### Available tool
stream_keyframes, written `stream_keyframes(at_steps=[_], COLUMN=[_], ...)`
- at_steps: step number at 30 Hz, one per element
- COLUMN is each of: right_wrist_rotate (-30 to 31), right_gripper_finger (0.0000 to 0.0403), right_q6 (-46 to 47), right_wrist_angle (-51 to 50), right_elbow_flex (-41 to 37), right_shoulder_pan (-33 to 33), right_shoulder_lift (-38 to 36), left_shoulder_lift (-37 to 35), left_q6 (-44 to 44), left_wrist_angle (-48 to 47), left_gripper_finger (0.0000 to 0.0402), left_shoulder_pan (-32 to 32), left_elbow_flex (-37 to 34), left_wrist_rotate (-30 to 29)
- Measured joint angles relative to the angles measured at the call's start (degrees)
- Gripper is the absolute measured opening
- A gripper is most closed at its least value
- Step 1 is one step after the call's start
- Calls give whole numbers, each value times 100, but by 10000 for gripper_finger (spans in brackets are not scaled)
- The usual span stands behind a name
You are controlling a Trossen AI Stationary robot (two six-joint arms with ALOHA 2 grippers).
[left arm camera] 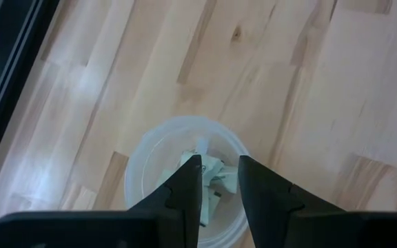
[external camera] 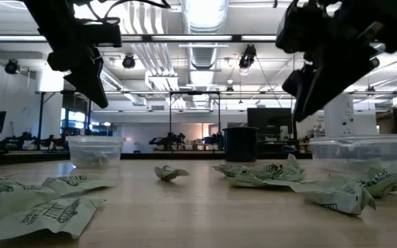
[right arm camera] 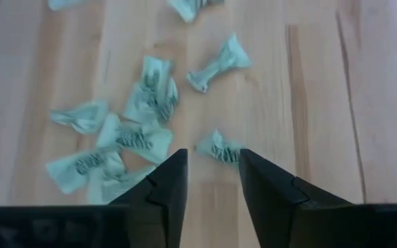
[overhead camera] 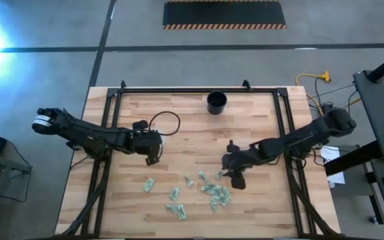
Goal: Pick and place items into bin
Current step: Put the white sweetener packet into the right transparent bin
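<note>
The left end effector (overhead camera: 152, 159) is held above the table (overhead camera: 259, 120), left of centre, over a clear tub (left arm camera: 140, 172); its fingers (left arm camera: 185, 189) are parted slightly with nothing between them. Several pale green packets (left arm camera: 212, 172) are seen inside that tub. The right end effector (overhead camera: 237, 180) is hung right of centre, just above the scattered packets (overhead camera: 215, 192); its fingers (right arm camera: 167, 186) are apart and empty, one packet (right arm camera: 219, 148) lying just ahead of them. A second clear tub (external camera: 357, 148) and a dark cup (overhead camera: 217, 102) are also seen on the table.
</note>
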Motion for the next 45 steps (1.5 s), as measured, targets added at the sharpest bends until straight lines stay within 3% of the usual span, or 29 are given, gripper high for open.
stream_keyframes(at_steps=[9,21,45], right_wrist_rotate=[44,52,44], right_gripper_finger=[156,160,110], right_q6=[11,6,26], right_wrist_angle=[41,50,375], right_elbow_flex=[26,26,37], right_shoulder_pan=[-40,-199,-201], right_shoulder_lift=[306,698,1052], left_shoulder_lift=[-122,-147,-174], left_q6=[-4,-7,17], left_wrist_angle=[0,29,140], left_gripper_finger=[80,80,80], left_shoulder_pan=[0,0,0], left_elbow_flex=[-2,207,358], left_wrist_rotate=[22,24,4])
